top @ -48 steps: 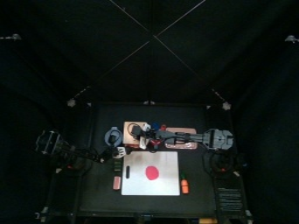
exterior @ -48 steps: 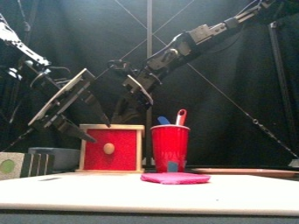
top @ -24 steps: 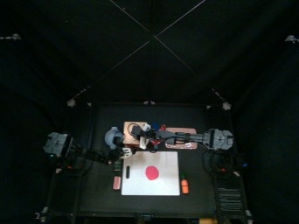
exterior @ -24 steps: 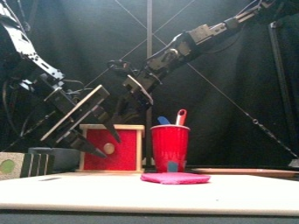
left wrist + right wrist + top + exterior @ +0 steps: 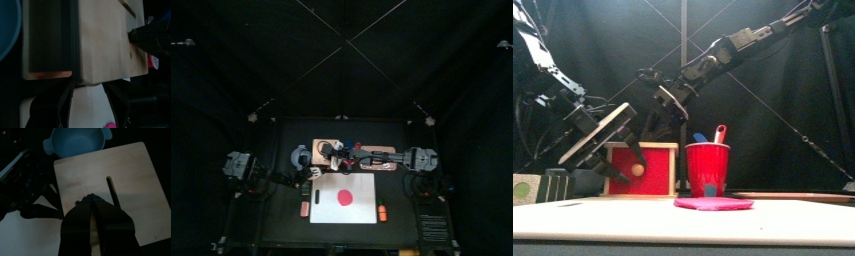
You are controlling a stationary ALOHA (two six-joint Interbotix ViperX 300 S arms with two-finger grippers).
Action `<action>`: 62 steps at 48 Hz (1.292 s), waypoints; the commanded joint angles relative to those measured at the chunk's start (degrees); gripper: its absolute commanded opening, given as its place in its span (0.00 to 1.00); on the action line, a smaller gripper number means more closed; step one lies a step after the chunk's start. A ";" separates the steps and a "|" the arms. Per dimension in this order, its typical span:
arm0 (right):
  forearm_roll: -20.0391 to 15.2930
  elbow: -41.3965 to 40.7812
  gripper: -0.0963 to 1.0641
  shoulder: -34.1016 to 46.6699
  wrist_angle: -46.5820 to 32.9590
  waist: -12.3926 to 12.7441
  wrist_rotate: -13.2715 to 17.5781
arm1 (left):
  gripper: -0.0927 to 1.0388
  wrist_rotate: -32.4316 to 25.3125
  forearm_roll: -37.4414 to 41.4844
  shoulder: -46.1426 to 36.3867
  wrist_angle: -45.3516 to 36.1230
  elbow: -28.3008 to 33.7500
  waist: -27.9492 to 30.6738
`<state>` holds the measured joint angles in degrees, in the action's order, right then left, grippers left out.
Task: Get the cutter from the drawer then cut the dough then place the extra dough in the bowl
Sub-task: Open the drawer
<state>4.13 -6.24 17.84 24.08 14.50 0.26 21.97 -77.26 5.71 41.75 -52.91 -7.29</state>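
Pale wooden box point(image 5: 663, 175) had the left gripper point(image 5: 88, 84) spread empty at its red drawer for pulling, the right gripper point(image 5: 91, 199) closed empty above, probably bracing.

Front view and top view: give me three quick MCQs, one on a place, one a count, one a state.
1. Where does the red dough disc lie?
A) on the white cutting board
B) in the bowl
C) on top of the wooden box

2. How many toy knives stand in the red cup?
A) none
B) two
C) four

3. How do the left gripper's jaws stand?
A) open
B) shut on the cutter
C) shut on the dough

Key: 1 A, the top view shows the disc flat on the board. 2 B, a blue knife and a red knife stick up from the cup. 3 A, the left wrist view shows the jaws apart, gripping nothing.
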 commanded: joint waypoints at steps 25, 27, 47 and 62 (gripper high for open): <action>-0.09 -0.44 0.11 -0.44 0.70 0.09 0.09 | 0.77 -0.44 0.62 0.88 0.53 1.41 1.14; -0.09 -0.44 0.11 -0.44 0.70 0.09 0.09 | 0.74 -0.44 0.62 0.79 0.62 1.41 1.14; 0.00 -0.44 0.11 -0.18 0.79 0.18 0.18 | 0.56 -0.44 0.70 0.88 -0.79 0.70 1.14; 0.00 -0.62 0.11 0.00 1.05 0.53 0.09 | 0.56 -0.35 -0.09 -0.09 -4.13 0.09 -0.97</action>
<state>4.13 -6.24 17.93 24.08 14.68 0.35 21.80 -76.82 6.15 38.67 -52.21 -7.56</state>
